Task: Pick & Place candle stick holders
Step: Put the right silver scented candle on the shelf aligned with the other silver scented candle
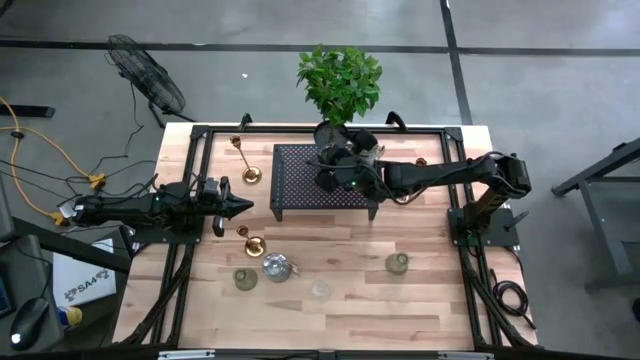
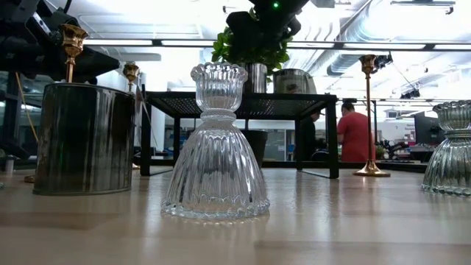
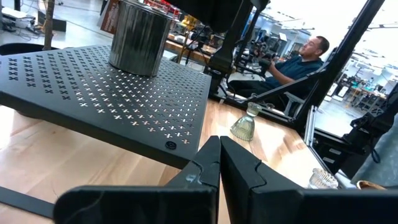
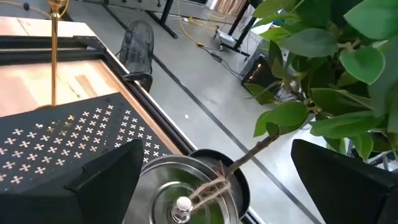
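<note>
The right gripper (image 1: 335, 160) hangs over the back of the black stand (image 1: 300, 178), upper centre of the overhead frame, its fingers spread wide on either side of a silver holder (image 4: 186, 193) that sits on the stand beside the plant (image 1: 340, 82). The left gripper (image 1: 240, 207) waits at centre left, its fingers pressed together with nothing between them. One brass stick stands left of the stand, another (image 1: 250, 241) lower down. Along the lower middle sit a greenish holder (image 1: 245, 279), a shiny one (image 1: 276, 267), the glass one (image 1: 319, 290) and another greenish one (image 1: 397, 263). A person (image 2: 355, 132) sits in the room behind.
</note>
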Robot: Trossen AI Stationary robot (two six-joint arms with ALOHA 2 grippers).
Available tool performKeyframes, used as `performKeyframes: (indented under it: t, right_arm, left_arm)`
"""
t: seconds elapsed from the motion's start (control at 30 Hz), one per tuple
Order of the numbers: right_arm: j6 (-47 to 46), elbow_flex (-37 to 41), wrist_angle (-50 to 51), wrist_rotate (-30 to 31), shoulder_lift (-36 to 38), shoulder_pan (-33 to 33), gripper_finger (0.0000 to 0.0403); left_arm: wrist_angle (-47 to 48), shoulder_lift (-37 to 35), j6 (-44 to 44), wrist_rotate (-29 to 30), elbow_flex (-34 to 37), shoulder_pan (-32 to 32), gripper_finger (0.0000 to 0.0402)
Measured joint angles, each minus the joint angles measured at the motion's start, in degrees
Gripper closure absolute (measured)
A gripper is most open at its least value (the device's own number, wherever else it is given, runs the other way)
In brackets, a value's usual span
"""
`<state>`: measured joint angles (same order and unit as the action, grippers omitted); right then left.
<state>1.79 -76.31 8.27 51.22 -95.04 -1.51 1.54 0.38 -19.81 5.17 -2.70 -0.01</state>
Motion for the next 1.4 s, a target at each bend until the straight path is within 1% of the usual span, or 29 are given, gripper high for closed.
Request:
performKeyframes:
  t: [0.2,0.4,0.53,0.63,0.73,0.8,0.87,1.07,1.13,1.23,1.27,1.3,1.4]
  right_arm:
    - [0.1,0.0,-0.6,0.3,0.0,0.1,0.0003]
    - [5.2,0.0,-3.4,4.3,0.0,1.8,0.0003]
    - [6.5,0.0,-3.9,1.8,0.8,5.0,0.0006]
    - [5.0,0.0,-1.8,-1.0,1.4,7.8,0.0025]
    - [0.4,1.5,-1.3,-5.7,2.0,10.3,0.0065]
    - [-2.9,3.8,-2.3,-9.4,2.4,11.7,0.0099]
    - [-5.2,7.0,-4.9,-11.1,2.8,13.0,0.0138]
    - [-6.3,17.6,-17.2,-9.5,3.0,14.7,0.0262]
    - [-6.3,19.8,-20.7,-9.4,3.0,14.7,0.0305]
    - [-6.3,21.2,-22.5,-9.2,3.0,14.0,0.037]
    - [-6.3,21.2,-22.5,-9.3,3.0,13.7,0.0385]
    - [-6.3,21.1,-22.7,-9.4,3.0,13.3,0.0391]
    - [-6.5,21.1,-22.8,-9.6,2.9,11.8,0.0398]
  left_arm:
    - [0.0,0.0,0.0,0.0,0.0,0.0,0.04]
    - [0.0,0.0,0.0,0.0,0.0,0.0,0.04]
    - [0.0,0.0,0.0,0.0,0.0,0.0,0.04]
    - [0.0,0.0,0.0,0.0,0.0,0.0,0.04]
    - [0.0,0.0,0.0,0.0,0.0,0.0,0.04]
    - [0.0,0.0,0.0,0.0,0.0,0.0,0.04]
    - [0.0,0.0,0.0,0.0,0.0,0.0,0.04]
    - [0.0,0.0,0.0,0.0,0.0,0.0,0.04]
    - [0.0,0.0,0.0,0.0,0.0,0.0,0.04]
    - [0.0,0.0,0.0,0.0,0.0,0.0,0.04]
    - [0.0,0.0,0.0,0.0,0.0,0.0,0.04]
    - [0.0,0.0,0.0,0.0,0.0,0.0,0.04]
    - [0.0,0.0,0.0,0.0,0.0,0.0,0.04]
